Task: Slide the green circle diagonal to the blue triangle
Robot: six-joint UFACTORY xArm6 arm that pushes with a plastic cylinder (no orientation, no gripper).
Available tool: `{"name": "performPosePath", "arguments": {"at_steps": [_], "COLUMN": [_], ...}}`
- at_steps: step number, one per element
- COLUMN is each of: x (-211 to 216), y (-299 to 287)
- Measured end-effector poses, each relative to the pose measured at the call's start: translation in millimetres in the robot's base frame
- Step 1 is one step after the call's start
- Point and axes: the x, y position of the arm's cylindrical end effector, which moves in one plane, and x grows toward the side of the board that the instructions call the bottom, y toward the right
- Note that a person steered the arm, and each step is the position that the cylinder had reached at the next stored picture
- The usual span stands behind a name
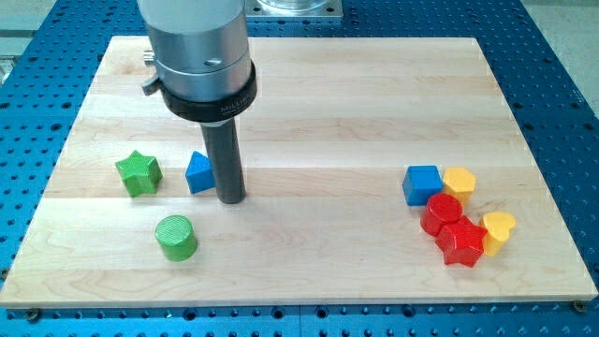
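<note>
The green circle (pixel 176 237) is a short cylinder at the view's lower left of the wooden board. The blue triangle (pixel 198 173) lies above it and slightly to the right. My tip (pixel 231 198) stands right beside the blue triangle's right side, touching or nearly touching it, and up and to the right of the green circle, apart from it.
A green star (pixel 138 173) lies left of the blue triangle. At the view's right sits a cluster: a blue cube (pixel 422 184), a yellow block (pixel 459 181), a red cylinder (pixel 441 212), a red block (pixel 460 242) and a yellow heart (pixel 498 230). The board's (pixel 328 84) edge meets a blue perforated table.
</note>
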Motion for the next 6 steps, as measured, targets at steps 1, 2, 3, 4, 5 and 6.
{"name": "performPosePath", "arguments": {"at_steps": [1,2,3,4,5,6], "x": [-6.8,14.2,14.2,16.0,42.5,61.8], "y": [-38.4,-46.7,-62.8,-92.5,-72.6,-27.7]}}
